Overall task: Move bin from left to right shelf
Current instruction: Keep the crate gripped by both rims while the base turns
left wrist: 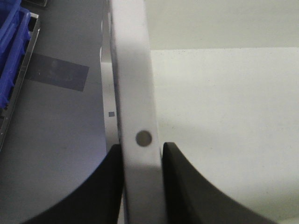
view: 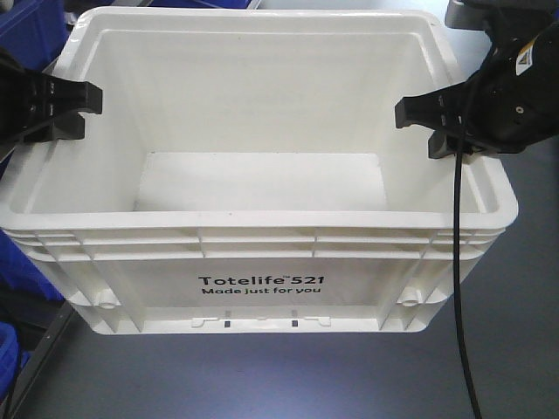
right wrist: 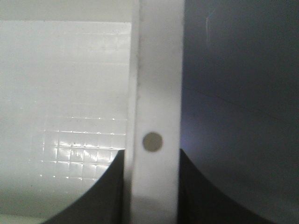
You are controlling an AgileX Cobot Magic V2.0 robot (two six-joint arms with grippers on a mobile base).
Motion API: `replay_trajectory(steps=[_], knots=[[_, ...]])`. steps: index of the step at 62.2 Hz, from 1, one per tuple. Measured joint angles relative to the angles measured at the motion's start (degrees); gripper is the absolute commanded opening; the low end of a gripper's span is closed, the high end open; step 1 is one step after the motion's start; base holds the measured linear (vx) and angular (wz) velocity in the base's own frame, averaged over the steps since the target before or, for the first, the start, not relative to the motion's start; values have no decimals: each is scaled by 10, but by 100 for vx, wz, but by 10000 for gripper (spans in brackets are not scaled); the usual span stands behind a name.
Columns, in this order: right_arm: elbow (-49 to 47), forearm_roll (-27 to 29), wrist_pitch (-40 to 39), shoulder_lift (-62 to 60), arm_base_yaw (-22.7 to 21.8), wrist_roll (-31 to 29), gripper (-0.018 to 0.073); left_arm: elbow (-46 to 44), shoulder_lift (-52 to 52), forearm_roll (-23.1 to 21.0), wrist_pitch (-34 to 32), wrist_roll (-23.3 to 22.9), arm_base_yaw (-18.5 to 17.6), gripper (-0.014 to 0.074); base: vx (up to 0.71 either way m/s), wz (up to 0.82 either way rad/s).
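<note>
The bin (view: 262, 279), a large white tote printed "Totelife 521", fills the front view, and its inside is bare. My left gripper (view: 83, 113) is shut on its left rim, one black finger inside the wall and one outside. My right gripper (view: 424, 129) grips the right rim the same way. In the left wrist view the white rim (left wrist: 133, 70) runs up between the fingers of the left gripper (left wrist: 142, 148). The right wrist view shows the rim (right wrist: 156, 70) pinched by the right gripper (right wrist: 152, 156). I cannot tell whether the bin rests on the grey surface (view: 524, 288) or hangs above it.
Blue plastic bins stand at the left, one at the top corner (view: 31, 30) and one low down (view: 7, 353). A metal shelf rail (view: 39, 358) runs beside them, also seen as the rail (left wrist: 21, 79) by a blue bin (left wrist: 10, 51). A black cable (view: 463, 305) hangs from the right arm.
</note>
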Motion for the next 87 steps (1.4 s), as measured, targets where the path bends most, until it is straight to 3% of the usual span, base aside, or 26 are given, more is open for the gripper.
replay_trajectory(steps=[87], knots=[[0, 0, 0, 0, 0, 0, 29, 0, 0, 0, 0, 0, 0, 152, 7, -23]])
